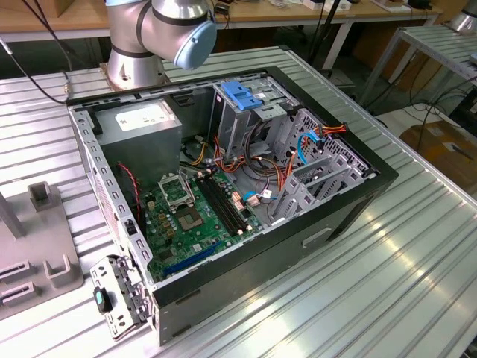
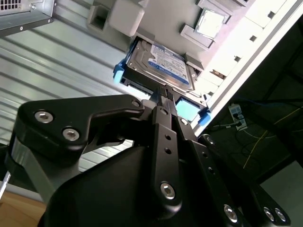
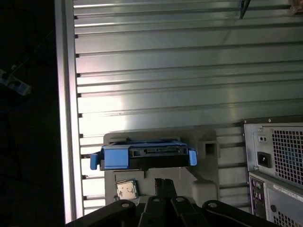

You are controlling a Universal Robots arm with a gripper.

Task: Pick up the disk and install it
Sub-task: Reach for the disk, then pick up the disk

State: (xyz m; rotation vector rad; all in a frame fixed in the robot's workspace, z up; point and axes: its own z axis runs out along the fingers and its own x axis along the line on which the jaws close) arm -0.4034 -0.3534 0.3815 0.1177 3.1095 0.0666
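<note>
Closed tool (image 2: 164, 94) just beside disk (image 2: 163, 66)

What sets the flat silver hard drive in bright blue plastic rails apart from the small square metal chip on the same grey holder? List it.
Size: the silver hard drive in blue rails is far larger than the square metal chip. Shape: the drive is oblong, the chip square. Trim: the drive carries a blue-and-white label and blue rails; the chip is plain metal. The chip lies flat on the grey holder; the drive stands on edge in it.
</note>
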